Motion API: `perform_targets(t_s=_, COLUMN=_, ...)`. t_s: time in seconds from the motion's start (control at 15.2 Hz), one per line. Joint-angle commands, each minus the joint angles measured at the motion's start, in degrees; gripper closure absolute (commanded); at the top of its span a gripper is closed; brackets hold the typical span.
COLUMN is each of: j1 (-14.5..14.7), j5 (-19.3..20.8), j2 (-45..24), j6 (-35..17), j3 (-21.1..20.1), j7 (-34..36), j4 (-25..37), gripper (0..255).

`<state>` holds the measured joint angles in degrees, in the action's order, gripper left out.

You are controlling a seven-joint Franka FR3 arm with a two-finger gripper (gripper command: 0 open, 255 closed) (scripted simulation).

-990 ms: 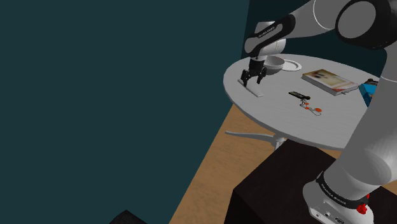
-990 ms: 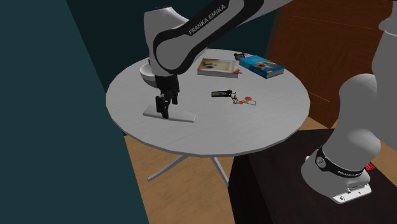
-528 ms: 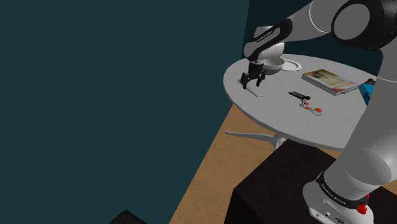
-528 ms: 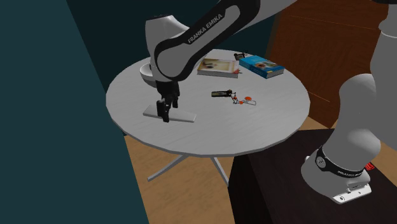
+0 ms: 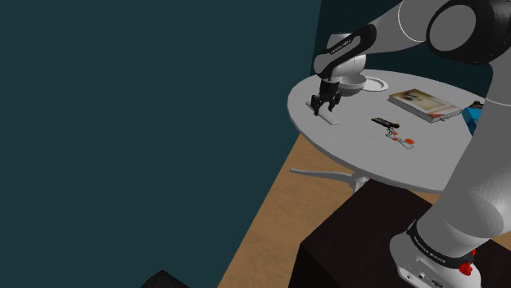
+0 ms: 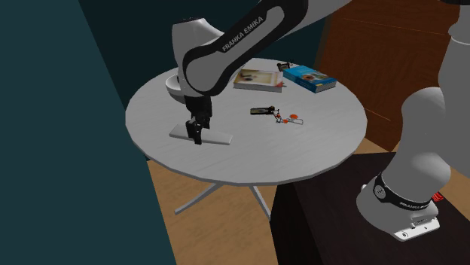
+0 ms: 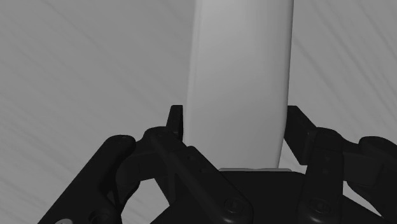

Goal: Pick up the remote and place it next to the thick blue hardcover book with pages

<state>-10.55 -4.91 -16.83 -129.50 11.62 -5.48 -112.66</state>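
The arm (image 6: 226, 45) was white with dark joints, one lettered FRANKA EMIKA. The gripper (image 6: 196, 137) was black; a red tab (image 6: 437, 197) sat at the base ring's (image 6: 392, 197) three o'clock.

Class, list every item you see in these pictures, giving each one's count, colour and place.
table: one, pale grey, round, centre.
remote: one, white, flat near the table's edge.
bowl: one, white, behind the arm.
blue book: one, table's far side.
tan book: one, beside the blue book.
key fob: one, black with red tags, mid-table.
stand: one, dark, lower right.
gripper: one, black, clasping the remote.
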Motion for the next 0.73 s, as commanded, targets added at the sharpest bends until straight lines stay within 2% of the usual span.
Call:
perform_targets(t_s=0.0, j1=0.0, j5=0.0, j2=0.0, j6=0.0, j3=0.0, j7=0.0, j4=0.0, gripper=255)
perform_targets(t_s=0.26, j1=0.0, j5=0.0, j2=0.0, j6=0.0, j3=0.0, j7=0.0, j4=0.0, gripper=255)
perform_targets(t_s=0.66, j1=0.2, j5=0.8, j2=2.4, j6=4.0, j3=0.3, j7=0.5, j4=1.7, gripper=255)
